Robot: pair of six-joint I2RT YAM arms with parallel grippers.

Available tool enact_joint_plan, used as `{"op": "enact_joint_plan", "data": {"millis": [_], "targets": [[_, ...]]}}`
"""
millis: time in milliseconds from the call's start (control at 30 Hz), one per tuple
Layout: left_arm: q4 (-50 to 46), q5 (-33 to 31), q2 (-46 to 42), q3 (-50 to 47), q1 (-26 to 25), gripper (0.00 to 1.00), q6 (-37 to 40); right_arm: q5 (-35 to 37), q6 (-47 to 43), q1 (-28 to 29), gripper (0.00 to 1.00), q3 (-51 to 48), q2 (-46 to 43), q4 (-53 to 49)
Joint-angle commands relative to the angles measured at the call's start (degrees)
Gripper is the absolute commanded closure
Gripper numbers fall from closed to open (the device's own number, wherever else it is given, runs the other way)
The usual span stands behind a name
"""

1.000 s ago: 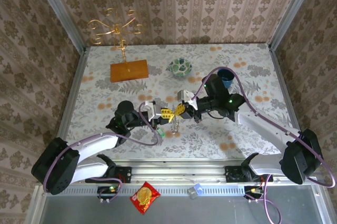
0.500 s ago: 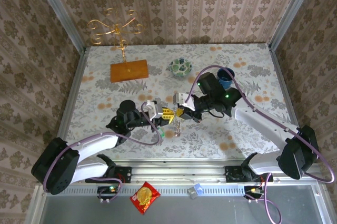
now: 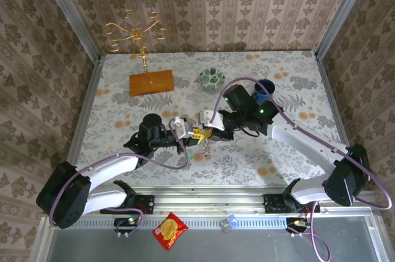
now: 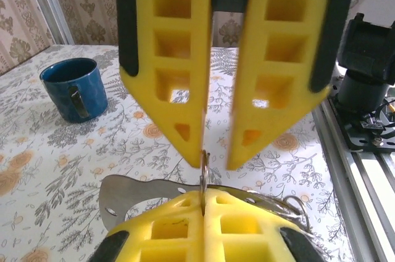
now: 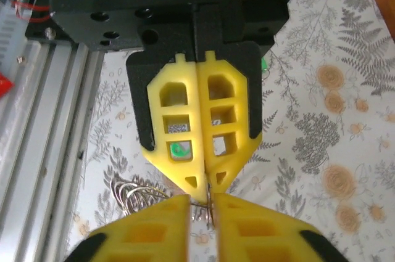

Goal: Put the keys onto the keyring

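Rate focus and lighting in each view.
Top external: even, diffuse light, sharp throughout, only faint shadows. Left wrist: blue mug crisp, the left gripper at the bottom edge soft, too close for focus. Right wrist: table print slightly soft.

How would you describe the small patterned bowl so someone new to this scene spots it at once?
On the floral-print table top, look toward the far edge by the back wall. Between the flat orange-brown wooden board on the left and the dark blue mug on the right sits the small round green-and-white patterned bowl. It alone is round, handleless and patterned.
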Motion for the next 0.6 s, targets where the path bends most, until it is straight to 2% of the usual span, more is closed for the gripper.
{"op": "enact_joint_plan", "data": {"millis": [0,100,333,567], "targets": [[2.5,1.0,-1.5,1.0,-0.2,1.00,0.2,-5.1,4.1,-2.2,0.73,-5.7,-5.7,10.2],[5.5,1.5,-1.5,0.0,-0.1,1.00,-1.0,-6.7,7.1,-4.0,0.68,-10.4,-8.6,16.4],[8.9,2.3,-1.0,-1.2,-0.1,1.00,-2.2,-9.0,10.8,-4.9,0.67,-14.1,-8.8,21.7],[10.3,2.5,-0.8,-1.3,-0.1,1.00,-2.8,-11.0,11.8,-4.8,0.73,-13.6,-6.5,22.8]]}}
